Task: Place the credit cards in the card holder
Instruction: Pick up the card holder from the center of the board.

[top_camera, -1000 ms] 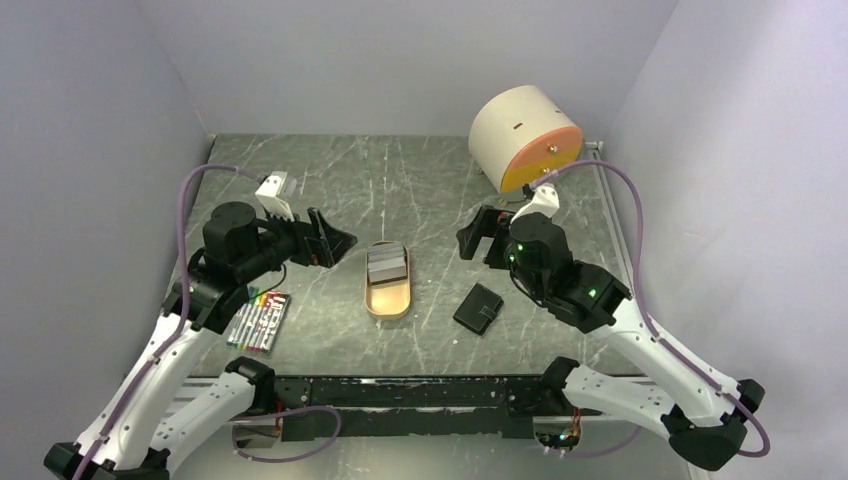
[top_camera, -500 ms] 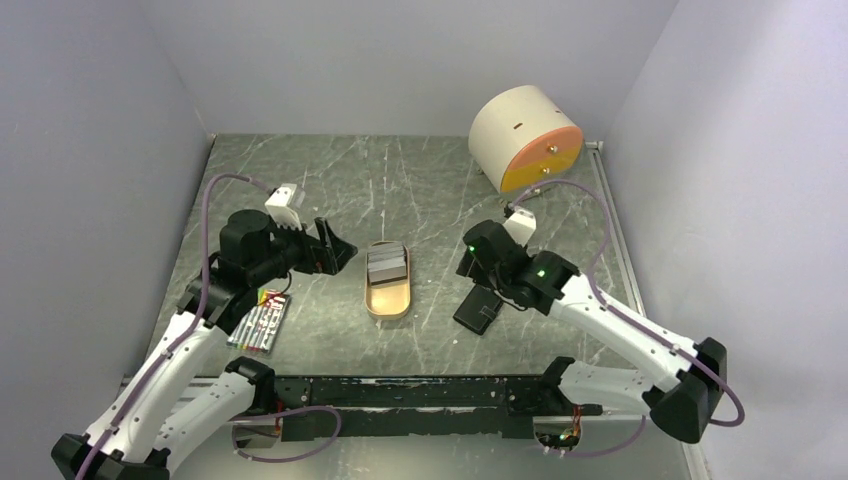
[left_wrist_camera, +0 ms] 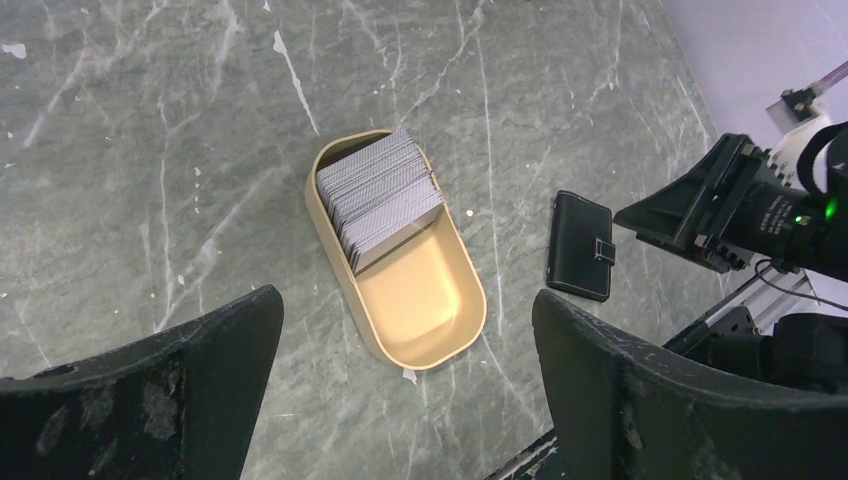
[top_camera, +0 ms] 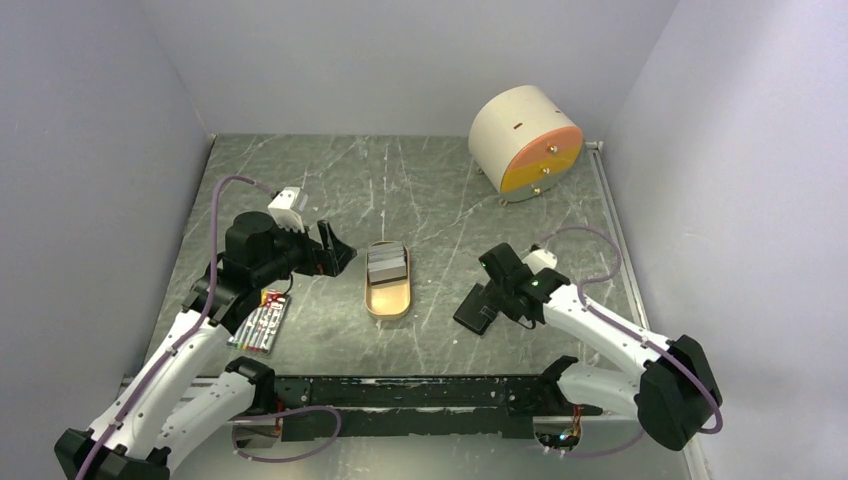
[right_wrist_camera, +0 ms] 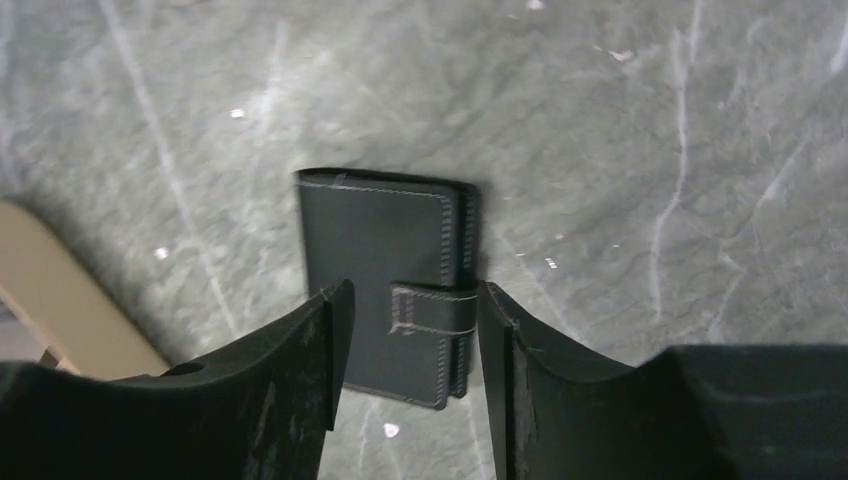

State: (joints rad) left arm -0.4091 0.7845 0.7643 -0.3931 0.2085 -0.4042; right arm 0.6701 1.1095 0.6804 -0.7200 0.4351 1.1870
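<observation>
The credit cards [top_camera: 386, 263] are a grey stack in the far end of the tan oval tray [top_camera: 388, 300]. The left wrist view shows the cards [left_wrist_camera: 378, 195] too. The card holder [top_camera: 470, 314] is a closed black wallet lying flat on the table, right of the tray. My right gripper [top_camera: 488, 296] is open and low over it. In the right wrist view the gripper [right_wrist_camera: 412, 300] has its jaws either side of the card holder's [right_wrist_camera: 385, 250] snap tab [right_wrist_camera: 432, 308], not gripping. My left gripper [top_camera: 335, 250] is open and empty, left of the tray, raised above it [left_wrist_camera: 405, 298].
A set of coloured markers [top_camera: 260, 320] lies at the near left. A round beige drum with an orange face [top_camera: 525, 140] stands at the back right. Grey walls close in the table on three sides. The tray's near half [left_wrist_camera: 425, 300] holds nothing.
My right arm has swung down and towards the near side, from near the drum to just over the card holder. My left gripper has come down slightly beside the tray.
</observation>
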